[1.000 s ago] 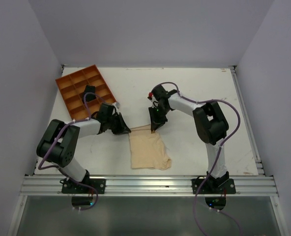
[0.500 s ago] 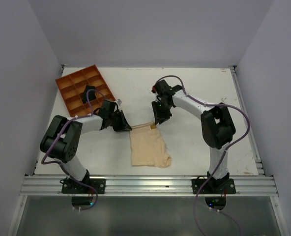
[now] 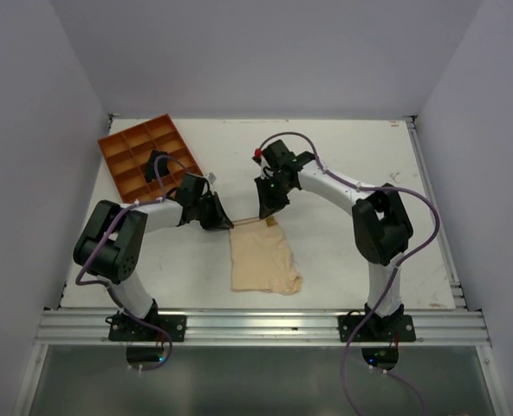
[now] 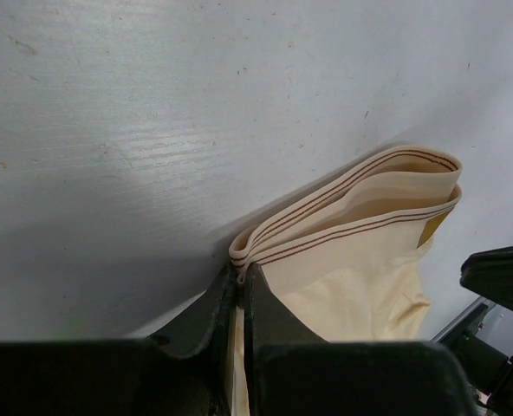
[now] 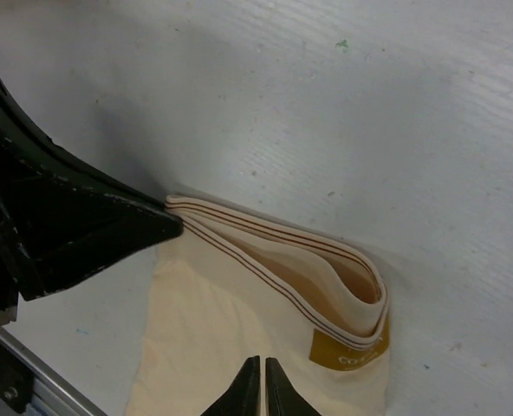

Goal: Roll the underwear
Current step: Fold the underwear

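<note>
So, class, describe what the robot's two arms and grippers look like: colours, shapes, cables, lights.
Both the left arm and right arm have white links between bulky black joints, with a purple cable looping along each. The left gripper and right gripper are black with tapering fingers. A green light glows near the right wrist.
</note>
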Controlling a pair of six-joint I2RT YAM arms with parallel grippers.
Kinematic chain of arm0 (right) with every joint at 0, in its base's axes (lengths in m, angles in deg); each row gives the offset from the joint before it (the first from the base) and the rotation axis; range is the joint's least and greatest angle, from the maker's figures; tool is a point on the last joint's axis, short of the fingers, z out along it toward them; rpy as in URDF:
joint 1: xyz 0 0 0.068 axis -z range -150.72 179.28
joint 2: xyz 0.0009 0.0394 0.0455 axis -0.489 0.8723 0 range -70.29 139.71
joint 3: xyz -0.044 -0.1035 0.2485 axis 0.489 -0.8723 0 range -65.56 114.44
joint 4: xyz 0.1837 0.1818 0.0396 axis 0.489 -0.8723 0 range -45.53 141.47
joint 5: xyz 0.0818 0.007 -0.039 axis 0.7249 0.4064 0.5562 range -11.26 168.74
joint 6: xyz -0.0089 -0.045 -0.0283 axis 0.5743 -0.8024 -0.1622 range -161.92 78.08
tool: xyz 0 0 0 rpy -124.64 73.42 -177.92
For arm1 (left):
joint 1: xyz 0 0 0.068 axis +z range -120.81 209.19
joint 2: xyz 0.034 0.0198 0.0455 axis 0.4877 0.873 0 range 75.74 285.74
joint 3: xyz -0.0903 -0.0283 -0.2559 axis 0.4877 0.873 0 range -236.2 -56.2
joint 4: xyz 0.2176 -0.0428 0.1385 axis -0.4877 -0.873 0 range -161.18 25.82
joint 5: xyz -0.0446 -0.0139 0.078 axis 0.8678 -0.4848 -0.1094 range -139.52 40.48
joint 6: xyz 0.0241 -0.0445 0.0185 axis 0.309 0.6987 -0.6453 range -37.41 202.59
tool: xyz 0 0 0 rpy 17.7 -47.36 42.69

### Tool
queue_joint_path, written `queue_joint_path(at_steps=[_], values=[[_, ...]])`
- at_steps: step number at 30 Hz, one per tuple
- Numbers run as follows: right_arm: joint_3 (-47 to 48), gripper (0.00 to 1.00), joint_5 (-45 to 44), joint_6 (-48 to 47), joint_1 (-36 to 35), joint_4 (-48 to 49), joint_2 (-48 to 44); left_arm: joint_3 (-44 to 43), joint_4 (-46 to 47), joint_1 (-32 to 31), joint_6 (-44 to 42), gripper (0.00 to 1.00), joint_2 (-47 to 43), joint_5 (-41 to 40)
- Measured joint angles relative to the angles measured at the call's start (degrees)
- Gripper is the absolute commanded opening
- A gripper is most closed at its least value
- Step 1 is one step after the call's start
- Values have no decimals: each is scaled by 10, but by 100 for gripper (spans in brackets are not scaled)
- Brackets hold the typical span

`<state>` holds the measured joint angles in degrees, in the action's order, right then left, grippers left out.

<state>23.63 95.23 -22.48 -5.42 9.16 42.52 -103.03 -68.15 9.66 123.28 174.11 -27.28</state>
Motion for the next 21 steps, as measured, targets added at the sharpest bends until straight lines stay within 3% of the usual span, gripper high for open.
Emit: queue_joint_path(at_steps=[9, 15, 19, 21], values=[[19, 3, -22, -11, 3, -1, 89, -9, -1, 0, 0, 0, 8, 0], [18, 3, -25, -15, 7, 2, 95, -13, 0, 0, 0, 1, 13, 1], [17, 3, -24, -15, 7, 3, 95, -14, -1, 0, 0, 13, 13, 1], [17, 3, -24, -15, 7, 3, 95, -14, -1, 0, -2, 24, 13, 0]])
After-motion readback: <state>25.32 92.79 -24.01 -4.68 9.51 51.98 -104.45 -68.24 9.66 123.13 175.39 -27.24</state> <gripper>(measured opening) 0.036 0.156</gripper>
